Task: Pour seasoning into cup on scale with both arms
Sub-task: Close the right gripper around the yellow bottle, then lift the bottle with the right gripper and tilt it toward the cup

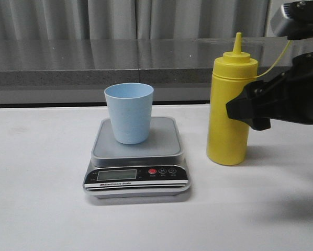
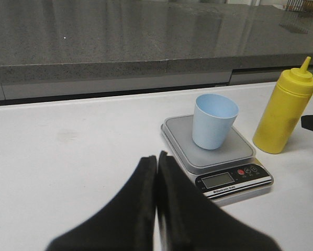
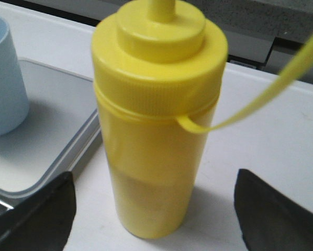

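The yellow seasoning bottle stands upright on the white table, right of the scale. Its thin tether trails off to the right. The pale blue cup stands upright on the scale's grey platform. My right gripper is open beside the bottle's right side; in the right wrist view its gripper has one finger on each side of the bottle, not touching it. My left gripper is shut and empty over the table, apart from the scale and the cup. It is out of the front view.
A grey stone ledge runs along the back of the table, with curtains behind it. The white tabletop extends left of and in front of the scale.
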{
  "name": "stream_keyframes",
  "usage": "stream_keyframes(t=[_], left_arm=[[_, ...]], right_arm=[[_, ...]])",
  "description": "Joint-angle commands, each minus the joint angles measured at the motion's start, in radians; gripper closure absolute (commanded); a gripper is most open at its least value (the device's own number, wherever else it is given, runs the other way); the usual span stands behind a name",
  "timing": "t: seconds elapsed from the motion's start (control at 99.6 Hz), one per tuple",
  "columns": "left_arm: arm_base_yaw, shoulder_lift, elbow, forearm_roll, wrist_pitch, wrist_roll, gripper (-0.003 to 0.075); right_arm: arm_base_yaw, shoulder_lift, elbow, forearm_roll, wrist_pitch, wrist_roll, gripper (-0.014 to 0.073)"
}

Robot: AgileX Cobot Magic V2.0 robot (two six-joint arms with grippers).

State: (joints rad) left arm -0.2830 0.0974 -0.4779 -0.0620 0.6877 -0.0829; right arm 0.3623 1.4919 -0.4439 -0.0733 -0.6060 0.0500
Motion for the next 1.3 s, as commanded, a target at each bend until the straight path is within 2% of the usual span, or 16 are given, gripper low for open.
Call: stream_keyframes(t=[0.0, 0.271, 0.552, 0.642, 0.793, 0.803, 0.813, 0.933, 1.064, 1.134, 1.295], left_arm=[[0.003, 0.013, -0.027, -0.003, -0.082, -0.011, 0.074], [0.003, 0.013, -0.027, -0.003, -0.082, -0.011, 0.074], [0.003, 0.013, -0.027, -0.003, -0.082, -0.011, 0.074], [0.003, 0.013, -0.027, -0.003, -0.082, -0.011, 0.074], [0.003, 0.013, -0.027, -0.003, -0.082, -0.011, 0.074], [0.003, 0.013, -0.027, -0.003, -0.082, -0.011, 0.074], [0.003, 0.013, -0.027, -0.003, -0.082, -0.011, 0.074], [0.003, 0.013, -0.027, -0.003, -0.082, -0.011, 0.074], [0.003, 0.013, -0.027, -0.003, -0.082, -0.011, 0.074], [0.003, 0.013, -0.027, -0.003, -0.082, -0.011, 0.074], [0.003, 0.013, -0.027, -0.003, -0.082, -0.011, 0.074]], right_arm=[[0.003, 0.037, -0.065, -0.011, -0.101, 0.045, -0.002], [0.003, 0.182, -0.174, -0.011, -0.168, 0.138, -0.002], [0.003, 0.261, -0.215, -0.011, -0.256, 0.143, -0.0008], [0.003, 0.261, -0.215, -0.011, -0.256, 0.143, 0.0097], [0.003, 0.261, -0.215, -0.007, -0.256, 0.143, 0.0427], [0.003, 0.261, -0.215, -0.007, -0.256, 0.143, 0.0427], [0.003, 0.261, -0.215, -0.007, -0.256, 0.143, 0.047], [0.003, 0.259, -0.215, -0.007, -0.256, 0.143, 0.0667], [0.003, 0.228, -0.216, -0.007, -0.251, 0.104, 0.0652], [0.003, 0.194, -0.232, -0.008, -0.19, 0.044, 0.0652], [0.003, 0.114, -0.356, -0.021, 0.169, -0.102, 0.0652]])
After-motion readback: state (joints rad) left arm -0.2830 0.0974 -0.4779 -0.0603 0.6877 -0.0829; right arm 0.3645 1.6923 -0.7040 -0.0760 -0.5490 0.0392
